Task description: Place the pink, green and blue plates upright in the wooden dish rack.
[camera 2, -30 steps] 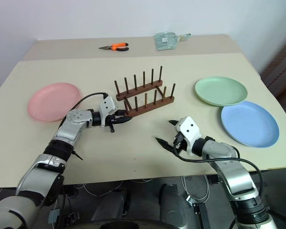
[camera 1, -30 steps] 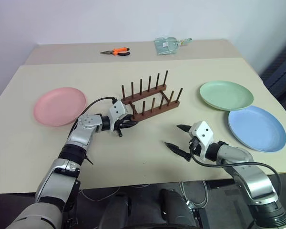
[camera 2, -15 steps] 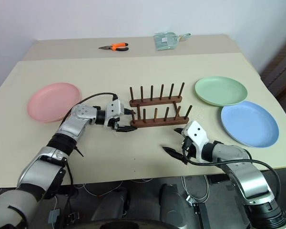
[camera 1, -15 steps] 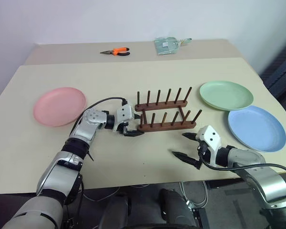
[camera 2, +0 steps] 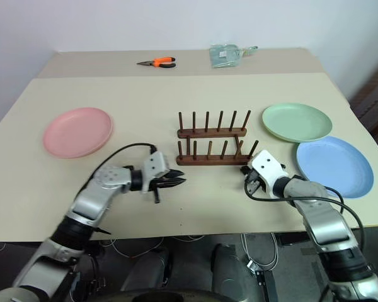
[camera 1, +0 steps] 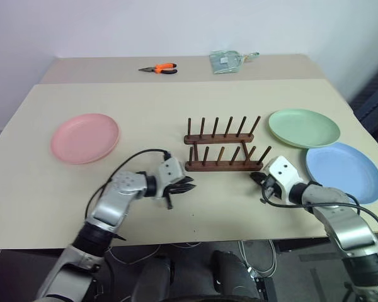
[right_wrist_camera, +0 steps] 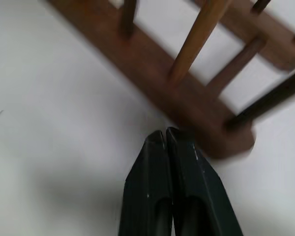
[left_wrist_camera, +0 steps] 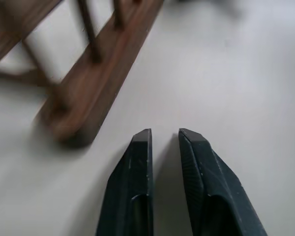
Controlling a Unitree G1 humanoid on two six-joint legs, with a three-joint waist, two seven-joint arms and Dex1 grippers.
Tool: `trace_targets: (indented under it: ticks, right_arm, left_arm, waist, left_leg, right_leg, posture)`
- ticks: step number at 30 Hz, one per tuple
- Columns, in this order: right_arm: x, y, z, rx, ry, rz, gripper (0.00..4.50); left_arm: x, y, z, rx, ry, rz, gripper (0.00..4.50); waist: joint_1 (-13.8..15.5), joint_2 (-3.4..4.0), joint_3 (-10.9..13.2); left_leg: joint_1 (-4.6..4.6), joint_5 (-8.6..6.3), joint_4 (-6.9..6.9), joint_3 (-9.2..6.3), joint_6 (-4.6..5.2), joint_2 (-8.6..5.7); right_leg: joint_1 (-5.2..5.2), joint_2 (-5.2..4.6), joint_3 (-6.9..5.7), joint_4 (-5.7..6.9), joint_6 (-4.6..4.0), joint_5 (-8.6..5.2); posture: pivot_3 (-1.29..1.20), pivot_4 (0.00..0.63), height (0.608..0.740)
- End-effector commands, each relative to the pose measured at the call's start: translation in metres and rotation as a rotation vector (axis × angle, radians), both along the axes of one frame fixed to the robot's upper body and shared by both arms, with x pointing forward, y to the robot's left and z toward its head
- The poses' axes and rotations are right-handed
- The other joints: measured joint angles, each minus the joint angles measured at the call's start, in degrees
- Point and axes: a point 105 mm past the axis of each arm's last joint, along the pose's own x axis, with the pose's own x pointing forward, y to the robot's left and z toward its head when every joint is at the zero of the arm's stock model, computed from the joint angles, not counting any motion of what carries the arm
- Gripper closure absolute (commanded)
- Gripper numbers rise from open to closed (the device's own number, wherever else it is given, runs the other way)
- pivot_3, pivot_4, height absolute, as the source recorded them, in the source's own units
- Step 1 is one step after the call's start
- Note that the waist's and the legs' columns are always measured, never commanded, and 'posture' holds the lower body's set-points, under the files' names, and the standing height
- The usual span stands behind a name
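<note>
With the rack [camera 1: 222, 151] mid-counter [camera 1: 176, 214] and all three plates flat beside it, I'm apparently squaring it up, right pincer [right_wrist_camera: 166, 135] shut empty at its end, left pincer [left_wrist_camera: 164, 140] barely parted, empty; next, grasp a plate.

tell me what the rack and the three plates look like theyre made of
Dish rack: likely wood, dark brown stained, with thin dowel-like pegs on two rails. Pink plate, green plate and blue plate: probably plastic or melamine; flat matte pastel colour, no glare.
</note>
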Motion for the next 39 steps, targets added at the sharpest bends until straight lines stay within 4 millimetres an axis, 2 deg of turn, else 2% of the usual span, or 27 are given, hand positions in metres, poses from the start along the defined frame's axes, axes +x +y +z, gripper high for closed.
trace_targets:
  ticks: [1, 3, 8, 12, 15, 16, 17, 18, 20, 21, 22, 24, 25, 27, 29, 32, 34, 35, 39]
  right_arm:
    - [0.013, -0.004, 0.0, -0.041, -0.042, -0.034, 4.43]
    - [0.024, -0.002, 0.001, -0.042, -0.07, -0.05, 4.43]
    - [0.045, 0.002, 0.003, -0.042, -0.109, -0.066, 4.43]
    - [0.05, 0.007, 0.004, -0.038, -0.122, -0.051, 4.43]
    - [0.047, 0.013, 0.007, -0.021, -0.116, -0.001, 4.43]
    - [0.039, 0.02, 0.012, 0.035, -0.086, 0.055, 4.21]
    - [0.028, 0.031, 0.019, 0.09, -0.07, 0.139, 3.92]
    - [0.017, 0.043, 0.03, 0.135, -0.064, 0.228, 3.57]
    - [0.002, 0.059, 0.046, 0.186, -0.073, 0.321, 2.68]
    - [-0.002, 0.064, 0.052, 0.196, -0.078, 0.347, 2.23]
    - [-0.006, 0.071, 0.058, 0.199, -0.085, 0.379, 1.59]
    - [-0.013, 0.082, 0.066, 0.204, -0.097, 0.435, 0.65]
    - [-0.014, 0.087, 0.068, 0.21, -0.097, 0.454, 0.57]
    - [-0.013, 0.093, 0.068, 0.218, -0.097, 0.473, 0.57]
    - [-0.01, 0.097, 0.065, 0.206, -0.096, 0.481, 0.57]
    - [-0.006, 0.1, 0.062, 0.19, -0.1, 0.491, 0.57]
    - [-0.005, 0.101, 0.063, 0.188, -0.111, 0.495, 0.57]
    - [-0.004, 0.101, 0.064, 0.188, -0.116, 0.495, 0.57]
    - [-0.002, 0.1, 0.065, 0.178, -0.128, 0.495, 0.57]
  left_arm:
    - [0.018, 0.004, -0.01, 0.072, -0.037, 0.154, 3.77]
    - [0.034, 0.008, -0.015, 0.071, -0.043, 0.266, 3.77]
    - [0.056, 0.017, -0.018, 0.059, -0.044, 0.404, 3.77]
    - [0.06, 0.018, -0.016, 0.054, -0.048, 0.401, 3.77]
    - [0.055, 0.019, -0.013, 0.027, -0.031, 0.378, 3.77]
    - [0.049, 0.021, -0.007, -0.013, -0.01, 0.348, 3.77]
    - [0.042, 0.025, 0.001, -0.071, 0.014, 0.324, 3.54]
    - [0.035, 0.031, 0.019, -0.175, 0.032, 0.302, 3.23]
    - [0.029, 0.052, 0.054, -0.357, 0.008, 0.319, 2.49]
    - [0.033, 0.068, 0.068, -0.419, -0.011, 0.389, 2.01]
    - [0.048, 0.099, 0.078, -0.43, -0.068, 0.561, 1.42]
    - [0.069, 0.165, 0.092, -0.408, -0.17, 0.915, 0.45]
    - [0.074, 0.196, 0.095, -0.401, -0.185, 1.081, 0.06]
    - [0.072, 0.251, 0.102, -0.373, -0.226, 1.385, 0.06]
    - [0.057, 0.294, 0.103, -0.342, -0.233, 1.642, 0.06]
    - [0.042, 0.318, 0.096, -0.347, -0.171, 1.826, 0.06]
    - [0.033, 0.325, 0.083, -0.451, -0.047, 1.903, 0.06]
    - [0.031, 0.324, 0.076, -0.485, 0.011, 1.907, 0.06]
    - [0.039, 0.297, 0.058, -0.579, 0.196, 1.767, 0.06]
  waist:
    - [-0.1, 0.03, -0.03]
    - [-0.11, 0.02, -0.1]
    - [-0.22, 0.06, -0.29]
    - [-0.62, 0.12, -0.39]
    - [-1.26, 0.16, -0.41]
    - [-1.37, 0.16, -0.41]
    - [-1.74, 0.18, -0.42]
    - [-1.98, 0.18, -0.42]
    - [-2.6, 0.25, -0.36]
    - [-2.7, 0.25, -0.33]
    - [-2.49, 0.23, -0.29]
    - [-1.68, 0.15, -0.27]
    - [-1.58, 0.13, -0.28]
    - [-1.54, 0.09, -0.34]
    - [-1.62, 0.07, -0.35]
    - [-1.26, 0.0, -0.36]
    - [-0.92, -0.05, -0.35]
    - [-0.84, -0.06, -0.36]
    - [-0.42, -0.15, -0.4]
  left_leg:
    - [0.03, 0.0, -0.02, 0.0, 0.0, 0.0]
    - [0.06, 0.01, 0.0, 0.01, -0.01, 0.0]
    - [0.15, 0.02, 0.02, 0.0, -0.02, 0.0]
    - [0.19, 0.03, -0.03, 0.0, -0.02, 0.01]
    - [0.19, 0.03, -0.07, 0.0, -0.03, 0.01]
    - [0.19, 0.03, -0.07, 0.0, -0.03, 0.01]
    - [0.18, 0.03, -0.08, 0.0, -0.03, 0.01]
    - [0.17, 0.02, -0.16, 0.0, -0.03, 0.03]
    - [0.08, 0.02, -0.25, 0.0, -0.02, 0.11]
    - [-0.02, 0.02, -0.27, -0.02, -0.02, 0.12]
    - [-0.05, 0.02, -0.25, -0.07, -0.03, 0.12]
    - [-0.07, 0.03, -0.13, -0.17, -0.06, 0.09]
    - [-0.03, 0.04, -0.08, -0.24, -0.06, 0.08]
    - [0.11, 0.04, -0.09, -0.27, -0.06, 0.07]
    - [0.11, 0.03, -0.11, -0.26, -0.07, 0.01]
    - [-0.02, 0.04, -0.15, -0.26, -0.09, -0.02]
    - [-0.15, 0.05, -0.16, -0.31, -0.12, -0.03]
    - [-0.15, 0.04, -0.16, -0.31, -0.13, -0.04]
    - [-0.09, 0.07, -0.16, -0.32, -0.19, -0.04]
  right_leg:
    - [0.01, 0.01, 0.0, 0.0, 0.06, 0.03]
    - [0.02, 0.01, 0.0, 0.03, 0.06, 0.04]
    - [0.08, 0.03, 0.0, 0.1, 0.05, 0.05]
    - [0.07, 0.05, 0.0, 0.13, 0.08, 0.07]
    - [0.05, 0.05, 0.0, 0.13, 0.08, 0.08]
    - [0.05, 0.05, 0.0, 0.13, 0.08, 0.08]
    - [0.05, 0.05, 0.0, 0.13, 0.08, 0.08]
    - [-0.01, 0.05, 0.01, 0.13, 0.08, 0.08]
    - [-0.2, 0.09, 0.01, 0.17, -0.05, 0.15]
    - [-0.3, 0.09, 0.01, 0.17, -0.06, 0.15]
    - [-0.32, 0.09, -0.01, 0.2, -0.06, 0.16]
    - [-0.27, 0.09, -0.05, 0.2, -0.04, 0.15]
    - [-0.19, 0.11, -0.11, 0.19, 0.08, 0.07]
    - [-0.05, 0.12, -0.14, 0.19, 0.1, 0.06]
    - [-0.04, 0.09, -0.13, 0.16, 0.2, 0.0]
    - [-0.17, 0.07, -0.11, 0.12, 0.03, 0.12]
    - [-0.25, 0.06, -0.16, 0.12, 0.01, 0.13]
    - [-0.25, 0.04, -0.16, 0.11, 0.01, 0.13]
    - [-0.2, 0.04, -0.2, 0.14, 0.0, 0.14]
  posture:
    - [0.0, 0.15, 0.74]
    - [0.0, 0.15, 0.74]
    - [0.0, 0.15, 0.74]
    - [0.0, 0.15, 0.74]
    - [0.0, 0.15, 0.74]
    - [0.0, 0.15, 0.74]
    - [0.0, 0.15, 0.74]
    - [0.0, 0.15, 0.74]
    - [0.0, 0.15, 0.74]
    - [0.0, 0.15, 0.74]
    - [0.0, 0.15, 0.74]
    - [0.0, 0.15, 0.74]
    - [0.0, 0.15, 0.74]
    - [0.0, 0.15, 0.74]
    - [0.0, 0.15, 0.74]
    - [0.0, 0.15, 0.74]
    - [0.0, 0.15, 0.74]
    - [0.0, 0.15, 0.74]
    - [0.0, 0.15, 0.74]
